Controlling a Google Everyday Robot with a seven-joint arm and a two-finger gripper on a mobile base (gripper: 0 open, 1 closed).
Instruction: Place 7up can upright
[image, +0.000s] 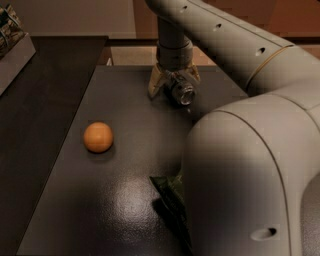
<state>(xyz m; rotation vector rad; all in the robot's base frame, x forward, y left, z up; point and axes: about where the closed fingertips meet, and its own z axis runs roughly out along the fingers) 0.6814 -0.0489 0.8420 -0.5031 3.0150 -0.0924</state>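
Note:
The 7up can (182, 92) is a small silvery can lying on its side at the far end of the dark table (125, 165), its shiny metal end facing me. My gripper (172, 86) hangs straight down over it, its pale fingers (155, 83) straddling the can and closing on it. The can's body is mostly hidden by the gripper.
An orange ball (98, 137) sits on the left part of the table. A dark green bag (172, 200) lies near the front, half hidden behind my arm's large grey housing (250, 180). A counter with a box (12, 45) stands at far left.

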